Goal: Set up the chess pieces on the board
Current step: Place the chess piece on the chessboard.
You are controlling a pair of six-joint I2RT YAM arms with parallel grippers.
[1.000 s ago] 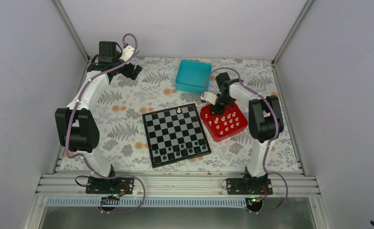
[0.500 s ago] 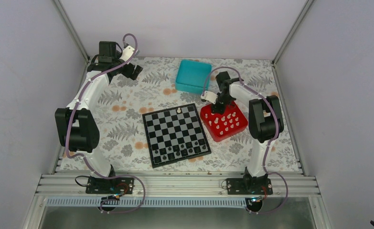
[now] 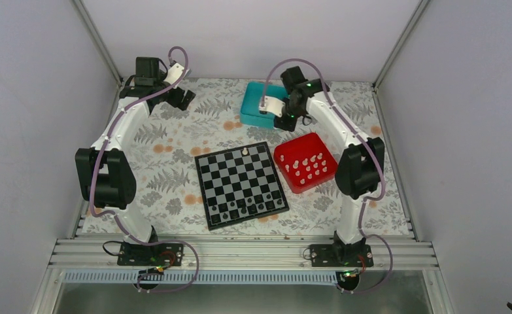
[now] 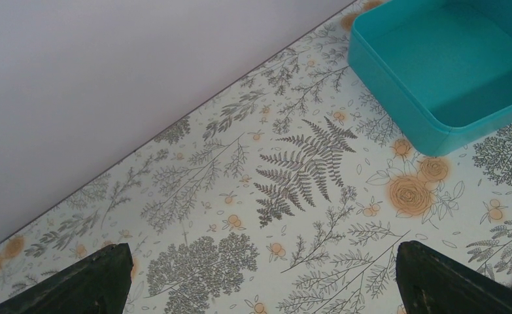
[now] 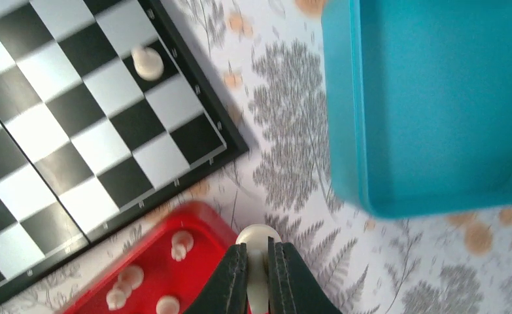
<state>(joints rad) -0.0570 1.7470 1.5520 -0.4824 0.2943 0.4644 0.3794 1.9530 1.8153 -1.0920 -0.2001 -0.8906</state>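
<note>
The board lies mid-table with one white piece on its far row and dark pieces along its near rows. It also shows in the right wrist view, with that white piece on it. Several white chess pieces lie in the red tray. My right gripper is raised between the teal box and the tray, shut on a white chess piece. My left gripper is open and empty at the far left, its fingers wide apart.
A teal box stands open at the back centre, also in the left wrist view and the right wrist view. The red tray sits right of the board. Metal frame rails and walls bound the patterned table.
My right gripper has lifted out of the red tray holding a white piece and moved back towards the teal box. The left arm has not moved.
</note>
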